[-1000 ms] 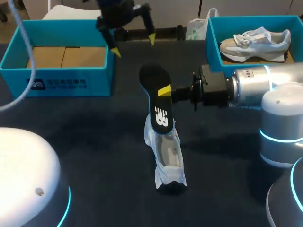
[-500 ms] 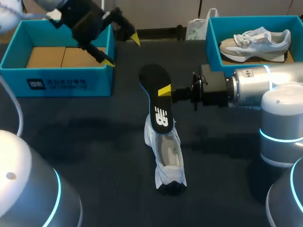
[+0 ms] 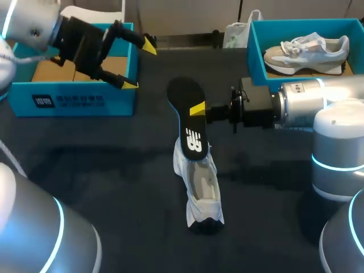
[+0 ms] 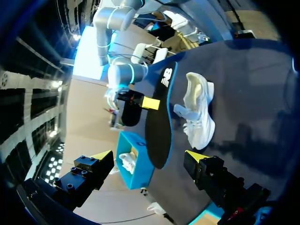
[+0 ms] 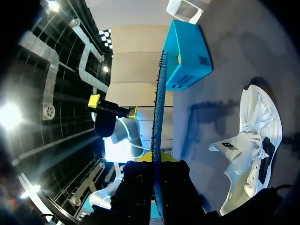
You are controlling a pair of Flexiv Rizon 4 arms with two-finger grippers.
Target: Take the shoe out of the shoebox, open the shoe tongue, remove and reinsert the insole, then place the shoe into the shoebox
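Note:
A white shoe (image 3: 202, 187) lies on the dark table, tongue pulled open, toe toward the back. Its black insole (image 3: 186, 111) stands up out of the shoe, heel end in the opening, and my right gripper (image 3: 197, 109) is shut on its edge from the right. In the right wrist view the insole (image 5: 158, 108) runs edge-on between the fingers of the right gripper (image 5: 158, 158), with the shoe (image 5: 253, 136) beside it. My left gripper (image 3: 139, 64) hangs open by the right wall of the left blue shoebox (image 3: 68, 99), holding nothing. In the left wrist view the left gripper (image 4: 147, 157) looks toward the insole (image 4: 159, 117) and shoe (image 4: 199, 112).
A second blue box (image 3: 256, 57) at the back right holds another grey-white shoe (image 3: 307, 48). The left shoebox has cardboard in its bottom. A white bag (image 3: 236, 34) sits at the table's back edge.
My left arm has swung left from the back middle to the left shoebox's right wall, gripper still open. The right arm, insole and shoe have not moved.

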